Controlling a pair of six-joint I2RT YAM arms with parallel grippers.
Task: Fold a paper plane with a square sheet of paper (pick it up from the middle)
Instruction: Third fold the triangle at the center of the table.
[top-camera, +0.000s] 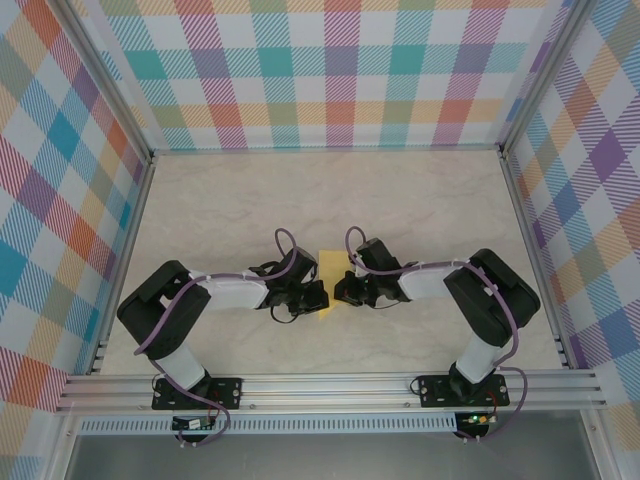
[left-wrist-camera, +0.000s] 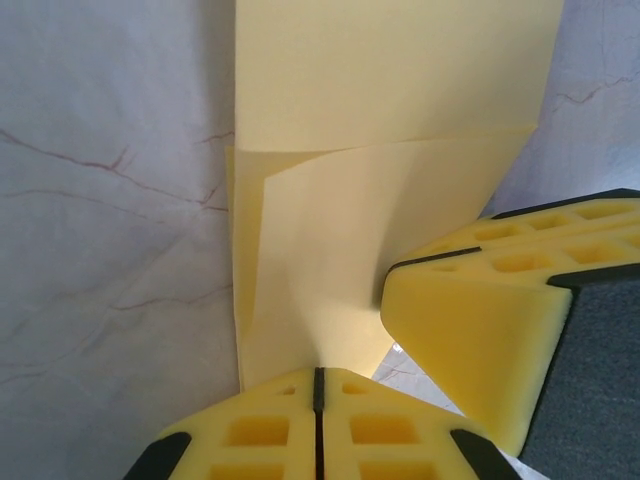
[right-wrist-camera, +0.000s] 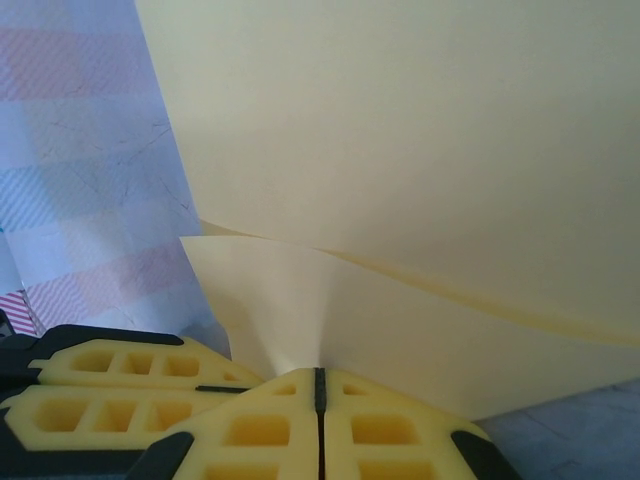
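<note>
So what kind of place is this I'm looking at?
Probably a lab robot test cell: checked panel walls box in a marble-look table, and an aluminium rail along its near edge carries the left arm and right arm.

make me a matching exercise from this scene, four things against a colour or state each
Things:
1 left pincer
2 paper
3 table
4 wall

Colour or state:
a plaid
b shut on the paper
c yellow, creased
d pale marble

Pairs: 1-b, 2-c, 3-d, 4-a
</note>
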